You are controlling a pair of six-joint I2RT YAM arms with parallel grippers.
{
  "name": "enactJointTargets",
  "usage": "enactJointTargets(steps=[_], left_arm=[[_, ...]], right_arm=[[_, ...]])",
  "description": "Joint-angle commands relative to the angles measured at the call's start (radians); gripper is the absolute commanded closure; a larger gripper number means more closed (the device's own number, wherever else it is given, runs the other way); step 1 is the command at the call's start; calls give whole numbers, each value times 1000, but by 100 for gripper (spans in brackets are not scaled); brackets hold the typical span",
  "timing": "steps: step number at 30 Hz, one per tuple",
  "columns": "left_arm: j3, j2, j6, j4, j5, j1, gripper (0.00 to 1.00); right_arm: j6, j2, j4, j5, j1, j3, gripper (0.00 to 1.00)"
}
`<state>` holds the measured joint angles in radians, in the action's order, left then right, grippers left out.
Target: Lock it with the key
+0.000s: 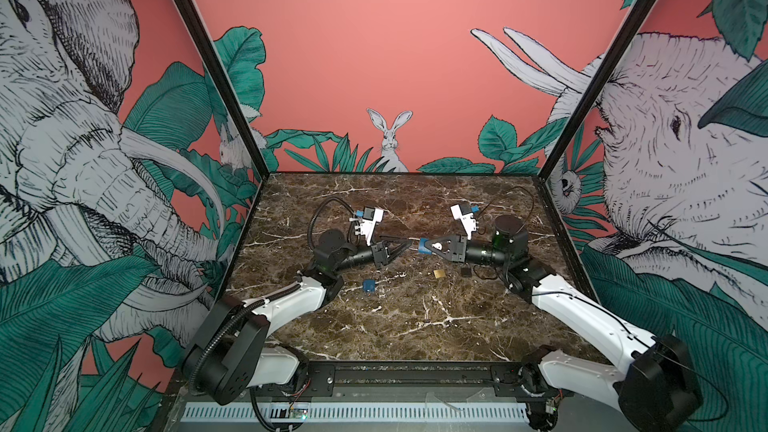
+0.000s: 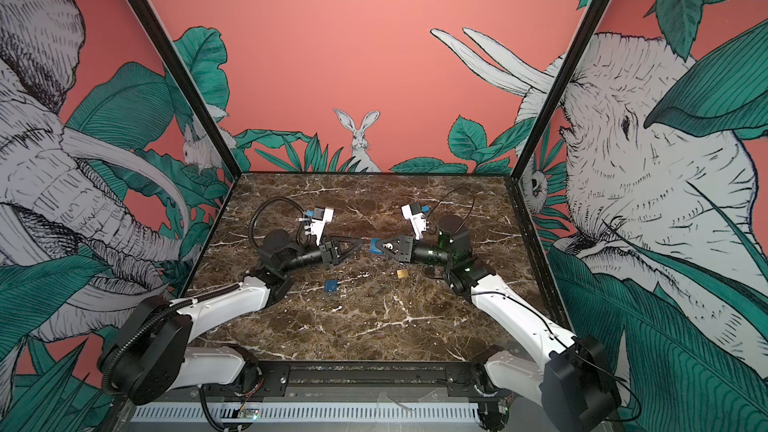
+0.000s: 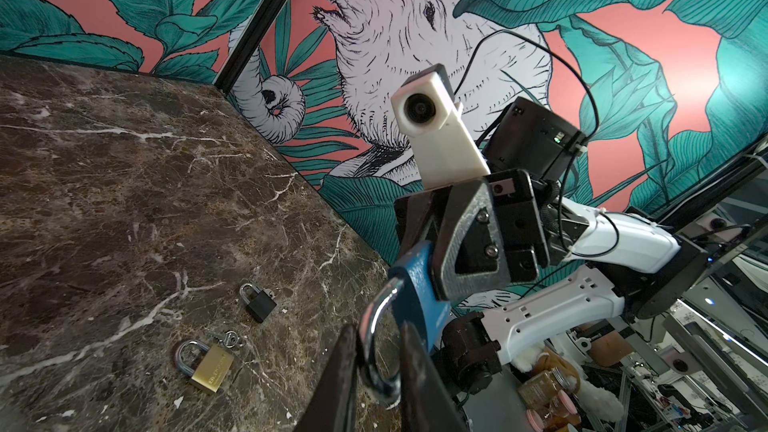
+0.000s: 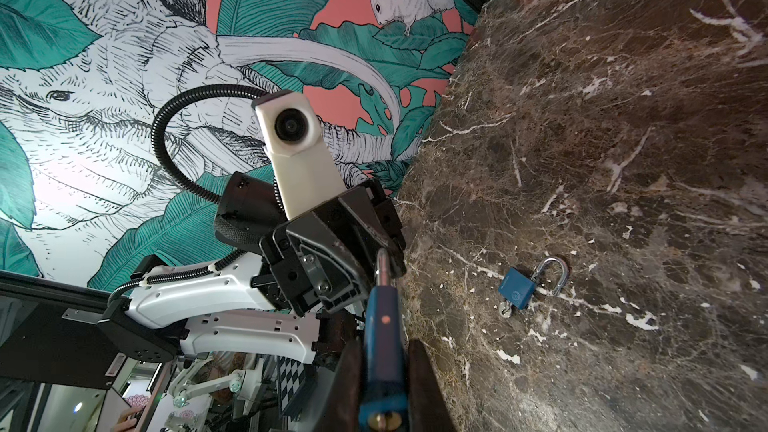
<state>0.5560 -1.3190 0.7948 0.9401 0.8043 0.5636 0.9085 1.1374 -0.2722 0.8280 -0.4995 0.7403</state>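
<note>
A blue padlock (image 1: 424,245) hangs in the air over the middle of the table, gripped from both ends. My right gripper (image 4: 383,344) is shut on its blue body (image 4: 382,326), and the brass keyhole end (image 4: 384,419) faces that wrist camera. My left gripper (image 3: 380,332) comes from the opposite side, its fingers pressed against both legs of the silver shackle (image 3: 368,326). In both top views the two grippers meet tip to tip (image 2: 360,245). A small bunch of keys (image 3: 227,338) lies on the marble, and another key (image 4: 505,308) lies on the table too.
A brass padlock (image 3: 210,365) lies by the bunch of keys and a black padlock (image 3: 259,303) just past it, right of centre in a top view (image 1: 439,273). A second blue padlock (image 4: 517,286), shackle open, lies beside the other key under the left arm (image 1: 368,285). Walls enclose the marble table (image 1: 415,326).
</note>
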Motion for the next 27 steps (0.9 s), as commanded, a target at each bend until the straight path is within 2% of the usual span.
enactJointTargets(steps=[1, 5, 7, 12, 18, 22, 27], left_arm=[[-5, 36, 8, 23, 13, 5, 83], [1, 38, 18, 26, 13, 5, 90], [4, 39, 27, 28, 6, 5, 99], [14, 31, 124, 97, 18, 5, 100], [39, 37, 246, 162, 44, 11, 100], [49, 77, 230, 100, 35, 27, 100], [69, 153, 110, -82, 10, 67, 100]], right_arm=[[-19, -16, -69, 0, 7, 1, 100], [-29, -11, -72, 7, 6, -1, 100], [-36, -9, -89, 18, 8, -6, 100], [-51, -8, -168, 47, 8, -29, 100], [-135, -19, -157, 62, 8, -30, 100], [-143, -18, -155, 53, 8, -37, 100], [-115, -18, -193, 49, 9, -45, 100]])
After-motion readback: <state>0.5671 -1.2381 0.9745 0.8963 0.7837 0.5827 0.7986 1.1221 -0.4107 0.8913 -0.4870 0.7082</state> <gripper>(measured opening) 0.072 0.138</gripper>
